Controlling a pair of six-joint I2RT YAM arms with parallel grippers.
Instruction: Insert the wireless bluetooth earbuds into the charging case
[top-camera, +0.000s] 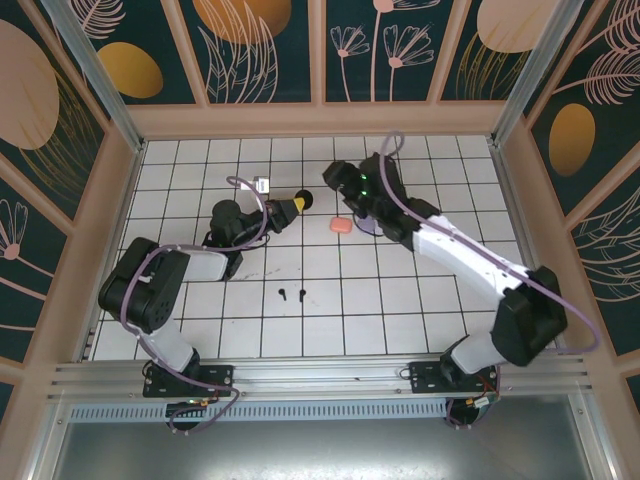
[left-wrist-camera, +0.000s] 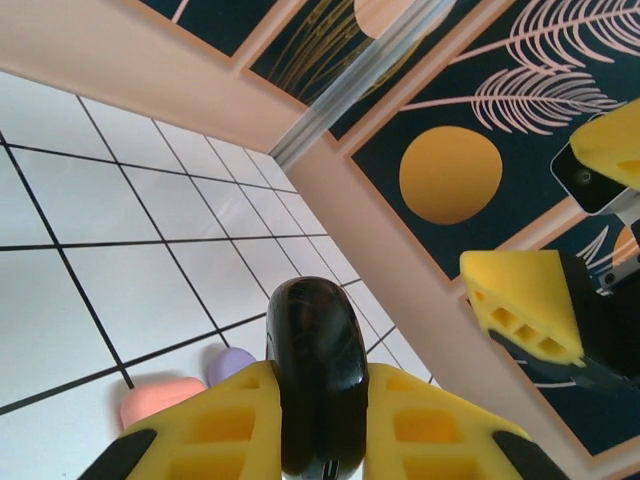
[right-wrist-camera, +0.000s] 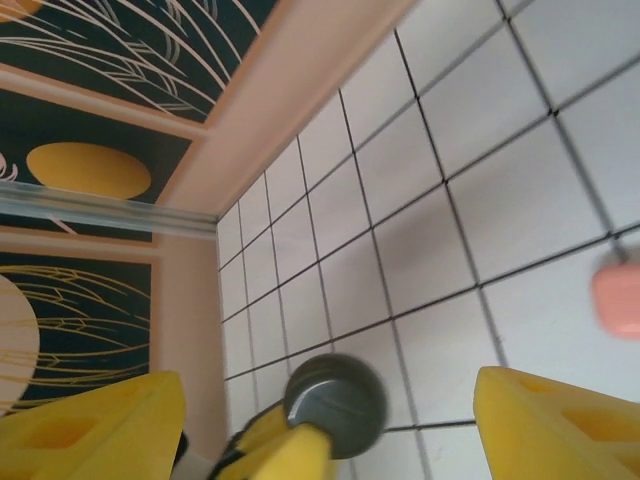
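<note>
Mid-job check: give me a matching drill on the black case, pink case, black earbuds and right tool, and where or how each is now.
1. black case
2. pink case
3. black earbuds
4. right tool

A. open, holding nothing
B. clamped in the left tool
C. on the tiles beside the lavender case
D. loose on the tiles, towards the arm bases

Pairs: 1-B, 2-C, 3-D, 4-A
</note>
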